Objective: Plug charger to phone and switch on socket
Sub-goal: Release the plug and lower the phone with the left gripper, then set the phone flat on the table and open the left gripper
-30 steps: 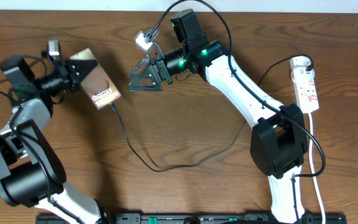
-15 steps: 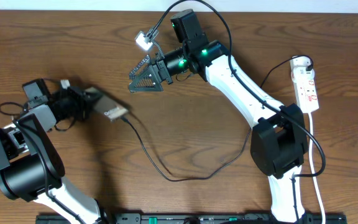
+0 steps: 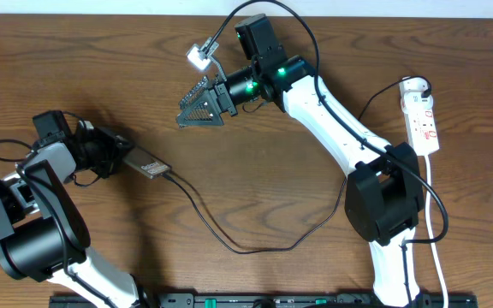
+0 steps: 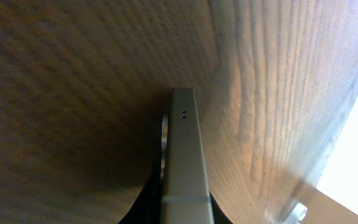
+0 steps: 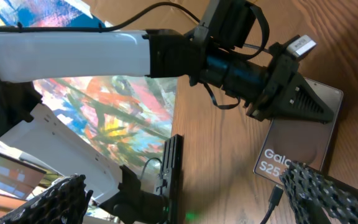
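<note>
- Clenched on one end of the phone (image 3: 151,166): left gripper (image 3: 125,156), holding the slab tilted and low over the table (image 3: 272,171), edge-on in the left wrist view.
- Meeting the phone's free edge: charger (image 3: 229,242) tip, cable looping slack across mid-table towards the socket (image 3: 421,115) by the right edge.
- Spread wide and empty: right gripper (image 3: 193,104), near the far edge, well apart from the phone.
- Bare wood between the two grippers.

We note: table (image 3: 255,171) matt grained wood; phone (image 4: 184,155) edge smooth satin metal; socket (image 3: 423,120) smooth white plastic; charger (image 3: 264,250) matt black.
</note>
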